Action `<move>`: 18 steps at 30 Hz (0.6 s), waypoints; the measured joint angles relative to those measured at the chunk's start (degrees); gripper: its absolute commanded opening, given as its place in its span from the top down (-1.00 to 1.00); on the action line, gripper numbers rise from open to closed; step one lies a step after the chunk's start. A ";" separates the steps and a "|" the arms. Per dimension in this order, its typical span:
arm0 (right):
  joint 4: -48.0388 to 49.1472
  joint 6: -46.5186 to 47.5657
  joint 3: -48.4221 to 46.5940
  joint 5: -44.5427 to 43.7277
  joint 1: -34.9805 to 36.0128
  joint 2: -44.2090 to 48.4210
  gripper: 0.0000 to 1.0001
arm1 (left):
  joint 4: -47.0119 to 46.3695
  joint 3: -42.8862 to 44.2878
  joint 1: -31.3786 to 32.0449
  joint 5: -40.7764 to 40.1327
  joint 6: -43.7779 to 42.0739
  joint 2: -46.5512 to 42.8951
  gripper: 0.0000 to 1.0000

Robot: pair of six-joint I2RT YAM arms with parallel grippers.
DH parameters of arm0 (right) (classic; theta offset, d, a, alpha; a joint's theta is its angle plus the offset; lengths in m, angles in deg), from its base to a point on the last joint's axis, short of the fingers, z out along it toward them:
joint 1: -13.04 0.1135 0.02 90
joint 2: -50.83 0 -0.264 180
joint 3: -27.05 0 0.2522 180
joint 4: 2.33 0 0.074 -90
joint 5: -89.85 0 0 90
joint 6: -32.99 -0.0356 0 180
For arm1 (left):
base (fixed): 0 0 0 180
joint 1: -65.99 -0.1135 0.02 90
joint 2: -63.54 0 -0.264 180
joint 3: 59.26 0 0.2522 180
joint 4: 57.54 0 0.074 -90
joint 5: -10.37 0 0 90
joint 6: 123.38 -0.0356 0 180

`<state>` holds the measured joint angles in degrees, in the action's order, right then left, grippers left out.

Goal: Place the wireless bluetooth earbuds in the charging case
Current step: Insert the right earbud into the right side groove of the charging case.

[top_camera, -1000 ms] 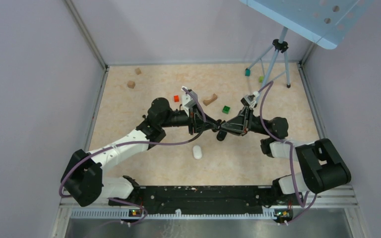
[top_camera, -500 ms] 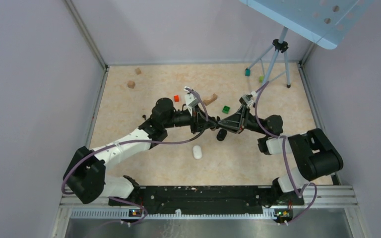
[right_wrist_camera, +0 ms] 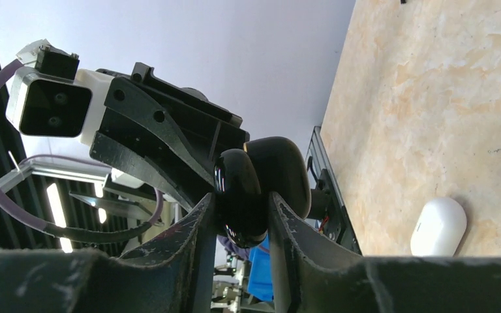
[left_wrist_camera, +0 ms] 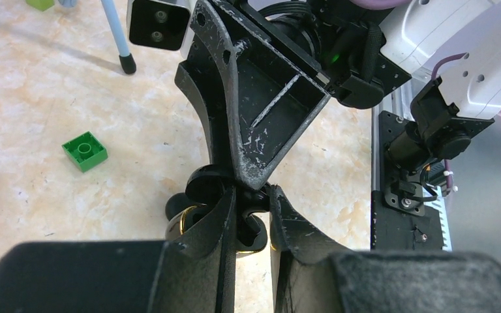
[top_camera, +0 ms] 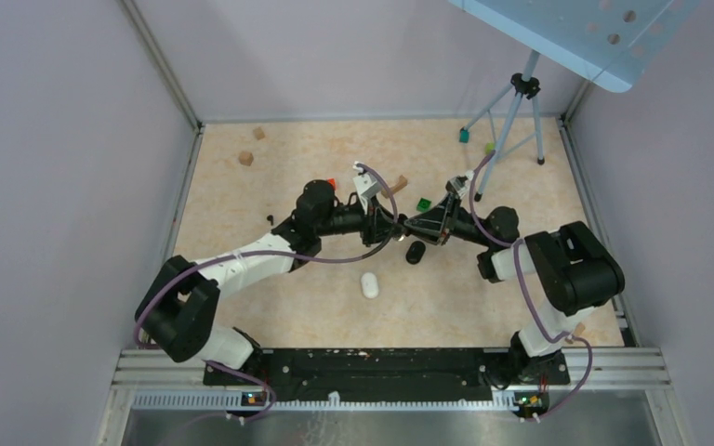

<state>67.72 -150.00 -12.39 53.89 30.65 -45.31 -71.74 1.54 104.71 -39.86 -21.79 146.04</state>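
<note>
Grey walls enclose a beige table [top_camera: 242,214]. From above, the left gripper [top_camera: 393,227] and right gripper [top_camera: 410,226] meet tip to tip mid-table, with a black object lying just toward the near edge. Left wrist: its fingers, narrowly parted, clamp what seems the earbud [left_wrist_camera: 252,202] above the open case. Right wrist: those fingers pinch the glossy open case. Two grips pulling apart could flick the earbud off, missing the case.
</note>
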 measured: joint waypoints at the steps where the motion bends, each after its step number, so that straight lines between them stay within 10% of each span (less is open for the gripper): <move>1: -0.26 0.24 0.00 0.00 0.00 0.00 0.36 | -0.13 0.09 0.00 0.22 0.00 0.35 1.00; 18: -0.70 0.04 0.00 -1.49 0.59 0.07 0.81 | -0.22 0.81 -0.81 1.99 -0.46 1.03 1.00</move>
<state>67.02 -149.96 -12.39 52.40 31.24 -45.25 -71.96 2.35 103.90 -37.87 -22.25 147.06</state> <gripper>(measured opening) 0.290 0.243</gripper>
